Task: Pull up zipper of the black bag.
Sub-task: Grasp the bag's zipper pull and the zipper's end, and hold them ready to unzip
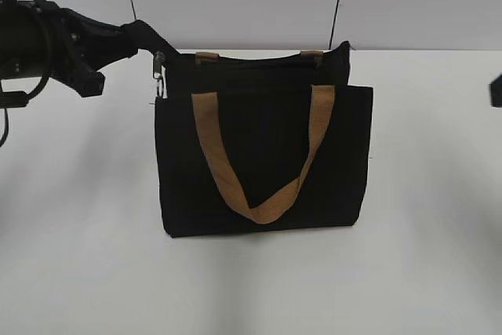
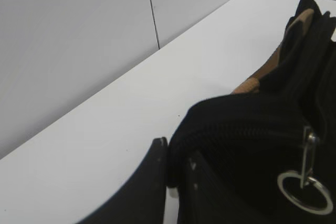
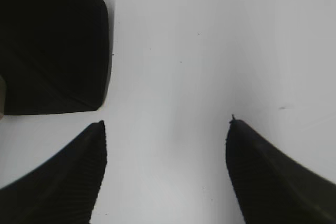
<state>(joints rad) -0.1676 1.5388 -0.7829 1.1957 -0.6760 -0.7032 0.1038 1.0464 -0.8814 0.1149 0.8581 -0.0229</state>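
The black bag (image 1: 263, 154) stands upright on the white table, its tan strap handle (image 1: 263, 202) hanging down the front. My left gripper (image 1: 145, 37) is shut on the bag's top left corner; the left wrist view shows its fingers (image 2: 176, 153) pinching black fabric (image 2: 236, 119). The zipper (image 2: 252, 129) runs along the top edge. Its silvery pull tab with a metal ring (image 2: 307, 182) hangs just right of my fingers and also shows in the exterior view (image 1: 161, 76). My right gripper (image 3: 165, 129) is open and empty above the table, right of the bag's corner (image 3: 52, 51).
The white table (image 1: 86, 256) extends all round the bag. A pale wall with dark seams (image 1: 339, 5) stands close behind the bag. Only a tip of the right arm (image 1: 496, 88) shows at the exterior view's right edge.
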